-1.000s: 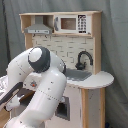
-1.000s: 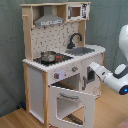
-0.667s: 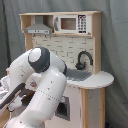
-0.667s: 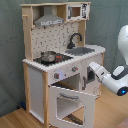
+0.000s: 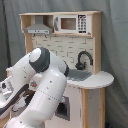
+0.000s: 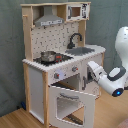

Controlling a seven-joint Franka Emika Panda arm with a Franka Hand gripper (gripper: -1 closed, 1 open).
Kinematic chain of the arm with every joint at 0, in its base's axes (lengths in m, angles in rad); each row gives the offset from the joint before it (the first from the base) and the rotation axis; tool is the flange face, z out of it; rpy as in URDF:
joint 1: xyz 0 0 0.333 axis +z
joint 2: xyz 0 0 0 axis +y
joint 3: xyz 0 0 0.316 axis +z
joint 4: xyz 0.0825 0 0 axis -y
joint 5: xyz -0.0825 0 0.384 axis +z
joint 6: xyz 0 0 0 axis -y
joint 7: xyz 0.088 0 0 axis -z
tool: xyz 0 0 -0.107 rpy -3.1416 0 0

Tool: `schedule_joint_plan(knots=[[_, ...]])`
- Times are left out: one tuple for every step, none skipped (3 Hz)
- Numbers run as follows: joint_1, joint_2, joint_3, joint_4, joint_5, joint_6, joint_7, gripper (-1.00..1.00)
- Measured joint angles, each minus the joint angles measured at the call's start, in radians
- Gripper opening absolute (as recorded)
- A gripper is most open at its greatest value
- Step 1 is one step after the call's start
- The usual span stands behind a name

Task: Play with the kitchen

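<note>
At the kitchen front: my gripper (image 6: pixel 90 68) hovers clear of the white panel just under the counter edge, seen in the second exterior view.
Grip: I cannot tell whether it is released or clenched; the end of my arm hides it.
Arm: my arm (image 6: pixel 111 80) reaches in from the second exterior view's right; in the first exterior view its white bulk (image 5: pixel 45 87) fills the foreground and covers the lower front of the kitchen.
Kitchen: the kitchen (image 6: pixel 35 85) stands upright on a wood floor (image 6: pixel 14 118), right in front of my gripper but not touching it.
Oven door: the door (image 6: pixel 70 102) hangs open below my gripper, hinged at its left edge and swung outward, window showing.
Knobs: the knobs (image 6: pixel 62 74) sit just beside my gripper, toward the second exterior view's left.
Pot: a small pot (image 6: pixel 48 56) rests on the stovetop, above my gripper and past the knobs.
Sink: the grey sink (image 6: pixel 84 50) lies in the counter directly above my gripper.
Faucet: the black faucet (image 6: pixel 75 39) rises behind the sink, curved over it.
Hood: the hood (image 6: pixel 48 20) hangs high above the pot, well apart from my gripper.
Microwave: a microwave (image 6: pixel 75 11) sits on the top shelf beside the hood, above the faucet.
Backdrop: a grey curtain (image 6: pixel 11 45) hangs behind the kitchen.
</note>
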Motion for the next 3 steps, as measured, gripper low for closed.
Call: schedule_joint_plan(knots=[[0.0,0.0,-0.04,0.0,-0.029,0.012,0.088,1.0],[-0.001,0.001,-0.072,0.002,-0.061,0.03,0.179,1.0],[-0.003,0.0,-0.074,0.014,-0.158,0.064,0.165,1.0]])
